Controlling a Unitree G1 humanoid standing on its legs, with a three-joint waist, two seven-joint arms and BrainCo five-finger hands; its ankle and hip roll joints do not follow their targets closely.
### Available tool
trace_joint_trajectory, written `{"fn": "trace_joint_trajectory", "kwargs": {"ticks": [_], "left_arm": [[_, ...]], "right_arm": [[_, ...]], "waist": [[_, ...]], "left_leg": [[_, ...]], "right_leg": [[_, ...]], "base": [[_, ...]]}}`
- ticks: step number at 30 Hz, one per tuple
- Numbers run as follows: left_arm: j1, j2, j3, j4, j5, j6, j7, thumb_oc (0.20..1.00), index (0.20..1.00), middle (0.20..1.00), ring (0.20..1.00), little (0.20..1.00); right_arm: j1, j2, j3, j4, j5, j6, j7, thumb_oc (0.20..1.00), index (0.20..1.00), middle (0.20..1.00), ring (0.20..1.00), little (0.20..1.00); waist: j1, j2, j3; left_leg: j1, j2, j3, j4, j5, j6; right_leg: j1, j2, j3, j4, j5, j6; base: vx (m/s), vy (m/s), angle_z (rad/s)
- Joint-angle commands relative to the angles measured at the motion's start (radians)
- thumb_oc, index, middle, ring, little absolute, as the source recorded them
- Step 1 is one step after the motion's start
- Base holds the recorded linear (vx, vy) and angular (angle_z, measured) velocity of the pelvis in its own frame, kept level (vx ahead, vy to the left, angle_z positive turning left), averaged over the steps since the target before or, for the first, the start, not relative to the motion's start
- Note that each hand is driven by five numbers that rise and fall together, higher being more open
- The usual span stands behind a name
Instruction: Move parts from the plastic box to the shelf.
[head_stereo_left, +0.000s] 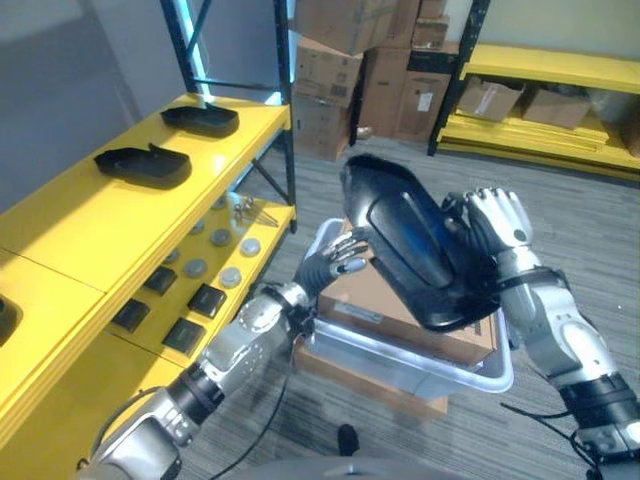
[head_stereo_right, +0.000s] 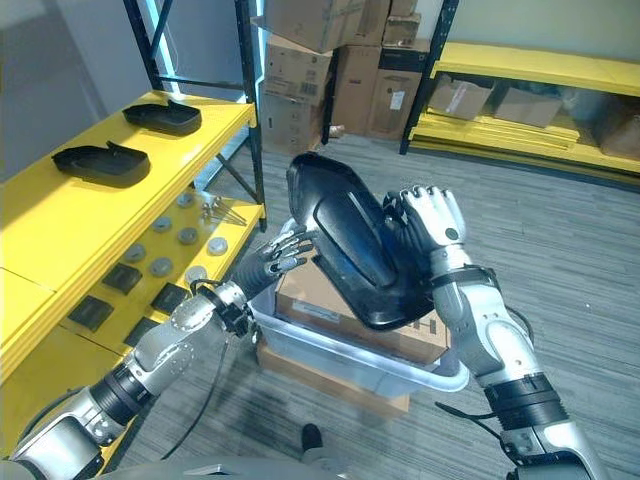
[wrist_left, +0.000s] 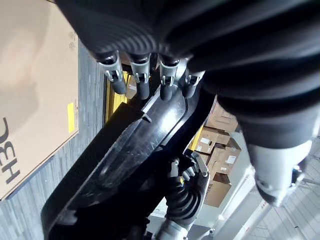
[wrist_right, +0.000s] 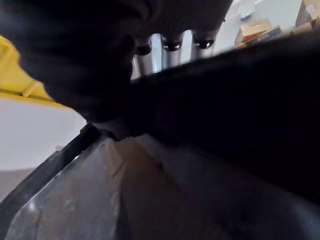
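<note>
The robot has a big glossy black moulded part (head_stereo_left: 415, 250) lifted clear above the grey plastic box (head_stereo_left: 420, 365), tilted on edge between its two hands. The right hand (head_stereo_left: 497, 225) is clamped on the part's far edge, its fingers (head_stereo_right: 415, 212) curled over the rim so that it grips the part from the right. The left hand (head_stereo_right: 278, 256) reaches up from the lower left, and its fingers (head_stereo_left: 345, 262) are spread straight, their dark tips held just short of the near face of the part without curling round it. In the left wrist view the same straight fingers (wrist_left: 142, 82) stand clear of the black surface, with the right hand's fingers (wrist_left: 186, 172) hooked over the part's edge farther along.

The plastic box stands on the grey carpeted floor (head_stereo_left: 560, 215), set on a flat cardboard carton (head_stereo_left: 375, 385), and another flat brown carton (head_stereo_right: 330, 300) lies inside it under the raised part.

To the robot's left runs the yellow shelf (head_stereo_left: 110, 215). On its top level lie three smaller black tray-like parts, one nearer (head_stereo_left: 143, 165) and two farther back (head_stereo_left: 200, 118), well apart from each other. The lower level (head_stereo_left: 245, 265) carries a scatter of grey round discs (head_stereo_left: 231, 277), black square pieces (head_stereo_left: 207, 299) and some metal hardware (head_stereo_left: 250, 208).

Behind the box, stacked cardboard boxes (head_stereo_left: 345, 70) stand against the wall, and a second yellow rack (head_stereo_left: 550, 100) holds more cartons.
</note>
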Motion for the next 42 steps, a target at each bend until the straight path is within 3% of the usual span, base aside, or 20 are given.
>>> {"fn": "trace_joint_trajectory", "kwargs": {"ticks": [1, 12, 24, 33, 38, 42], "left_arm": [[-0.088, -0.014, -0.034, 0.027, -0.005, -0.035, 0.001, 1.0, 1.0, 1.0, 1.0, 1.0], [-0.083, -0.06, -0.009, 0.135, 0.054, -0.039, 0.07, 1.0, 1.0, 1.0, 1.0, 1.0], [-0.068, -0.075, 0.023, 0.118, -0.012, -0.075, 0.115, 1.0, 1.0, 1.0, 1.0, 1.0], [-0.043, -0.001, 0.085, -0.048, -0.075, -0.091, 0.076, 1.0, 1.0, 1.0, 1.0, 1.0], [-0.044, 0.01, 0.1, -0.074, -0.069, -0.076, 0.073, 1.0, 1.0, 1.0, 1.0, 1.0], [-0.047, 0.0, 0.093, -0.053, -0.06, -0.064, 0.074, 1.0, 1.0, 1.0, 1.0, 1.0]], "right_arm": [[-0.127, 0.023, -0.036, -0.047, -0.01, -0.018, -0.054, 0.2, 0.2, 0.2, 0.2, 0.2], [-0.163, 0.061, 0.002, -0.148, -0.016, -0.016, -0.046, 0.2, 0.2, 0.2, 0.2, 0.2], [-0.141, 0.055, 0.009, -0.113, -0.041, 0.016, -0.076, 0.2, 0.2, 0.2, 0.2, 0.2], [-0.092, 0.016, -0.095, -0.015, -0.08, 0.059, -0.111, 0.2, 0.2, 0.2, 0.2, 0.2], [-0.077, 0.06, -0.192, -0.114, -0.113, 0.07, -0.138, 0.2, 0.2, 0.2, 0.2, 0.2], [-0.067, 0.087, -0.2, -0.178, -0.123, 0.057, -0.125, 0.2, 0.2, 0.2, 0.2, 0.2]], "waist": [[0.031, -0.038, -0.031], [0.037, -0.04, -0.029], [0.039, -0.045, -0.026], [0.048, -0.044, -0.028], [0.047, -0.038, -0.029], [0.045, -0.038, -0.028]], "left_leg": [[0.003, 0.008, -0.037, 0.046, -0.132, 0.012], [0.002, 0.007, -0.042, 0.046, -0.13, 0.014], [0.002, 0.009, -0.045, 0.042, -0.128, 0.013], [0.004, 0.009, -0.053, 0.039, -0.128, 0.015], [0.002, 0.008, -0.06, 0.037, -0.128, 0.016], [0.001, 0.007, -0.062, 0.039, -0.128, 0.017]], "right_leg": [[0.029, 0.002, 0.018, 0.04, -0.14, 0.027], [0.026, 0.0, 0.016, 0.046, -0.14, 0.024], [0.025, 0.001, 0.015, 0.051, -0.144, 0.021], [0.031, 0.0, 0.009, 0.051, -0.148, 0.022], [0.032, -0.001, 0.005, 0.051, -0.151, 0.022], [0.031, 0.001, 0.005, 0.052, -0.151, 0.02]], "base": [[0.0, 0.006, 0.14], [0.0, 0.001, 0.01], [0.0, 0.0, 0.0], [0.0, 0.0, 0.0], [0.0, 0.0, 0.0], [0.0, 0.0, 0.01]]}}
